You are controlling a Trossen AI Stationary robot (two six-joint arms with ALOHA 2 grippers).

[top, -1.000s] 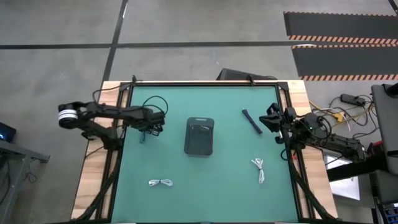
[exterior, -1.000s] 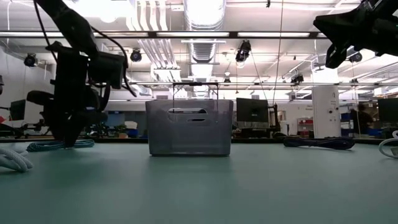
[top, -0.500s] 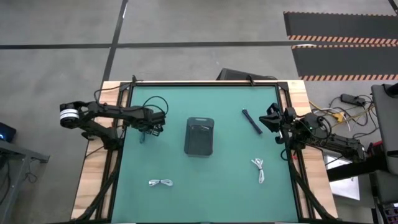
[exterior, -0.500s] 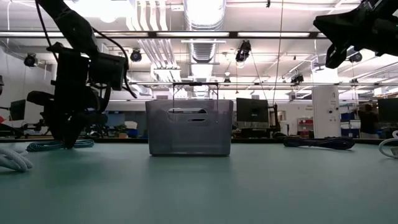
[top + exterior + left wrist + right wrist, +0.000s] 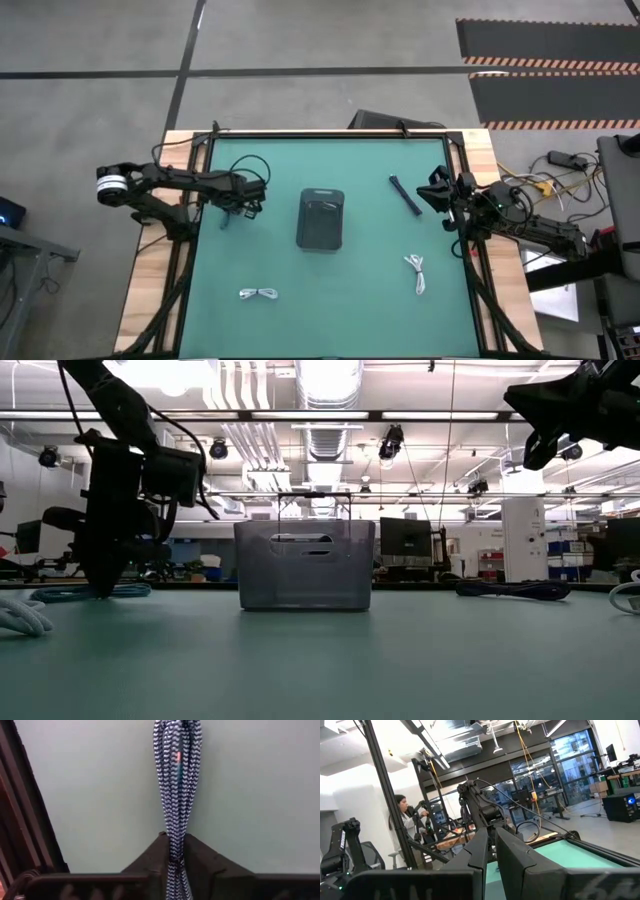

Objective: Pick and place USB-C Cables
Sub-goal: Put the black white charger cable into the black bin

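Held cable: blue-and-white braided cable bundle (image 5: 176, 795) lies on the green bench (image 5: 330, 290) at its left side, left of the tray; its middle runs between the left fingers.
Left gripper (image 5: 174, 851): down at the bench surface, fingers (image 5: 150, 860) pinching the braided bundle, strands squeezed narrow where they pass between the pads.
Same spot, low view: left gripper (image 5: 100, 585) stands upright with its tip on the bench, the teal-looking cable (image 5: 75, 592) trailing flat to both sides of it.
Same spot, high view: left gripper (image 5: 232, 212) near the bench's left edge, arm reaching in from the left.
Dark cable: dark bundle (image 5: 404, 195) lies straight and slantwise at the back right of the bench, near the right gripper, apart from it.
White cable, front left: small white coil (image 5: 259, 294) lies near the front edge, well apart from the tray.
White cable, front right: white bundle (image 5: 417, 271) lies right of the tray, toward the front.
Tray: dark grey tray (image 5: 320, 218) sits at the bench's middle; nothing can be made out inside it.
Right gripper (image 5: 436, 195): waits raised over the right edge of the bench, fingers (image 5: 512, 852) pressed together, holding nothing.
Background: a person (image 5: 407, 817) stands in the room beyond, seen from the right wrist.
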